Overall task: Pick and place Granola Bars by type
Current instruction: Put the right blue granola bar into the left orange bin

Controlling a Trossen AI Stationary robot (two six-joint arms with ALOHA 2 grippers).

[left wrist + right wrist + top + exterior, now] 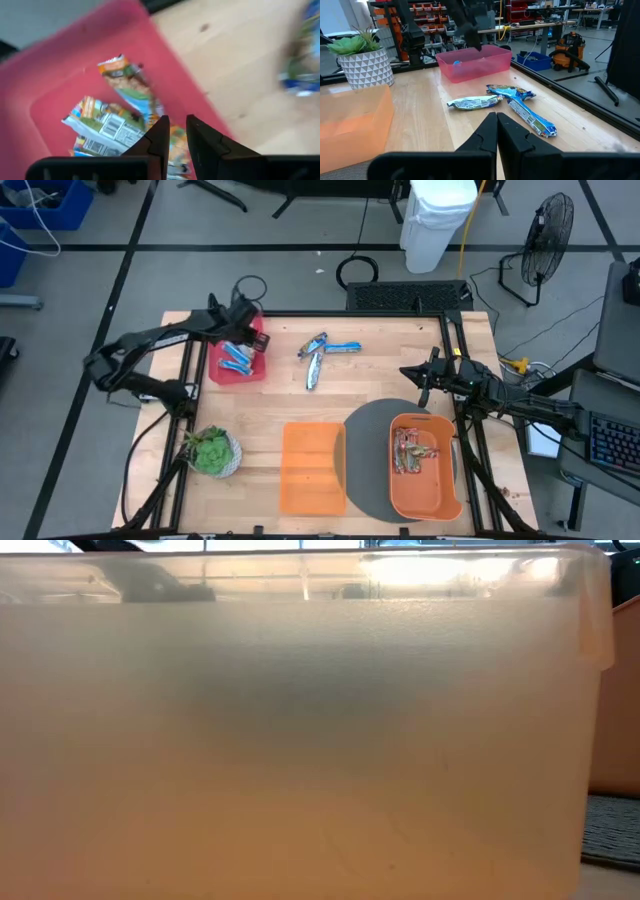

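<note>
Left claw [176, 131]: slightly spread, above blue bars [236, 357] in red bin [255, 369]
Advice: lift straight clear
Right claw [496, 131]: pressed together, waiting

blue bars [238, 358] in pink bin [256, 370]; others [322, 355] mid-table

bars [237, 358] in bin [222, 372] | loose bars [322, 356] mid-table | right tub [440, 498] perhaps holds bars

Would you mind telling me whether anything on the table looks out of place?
Nothing looks spilled or damaged. Three bars lie loose mid-table, unsorted, while others sit in the red bin and the orange bin.
</note>
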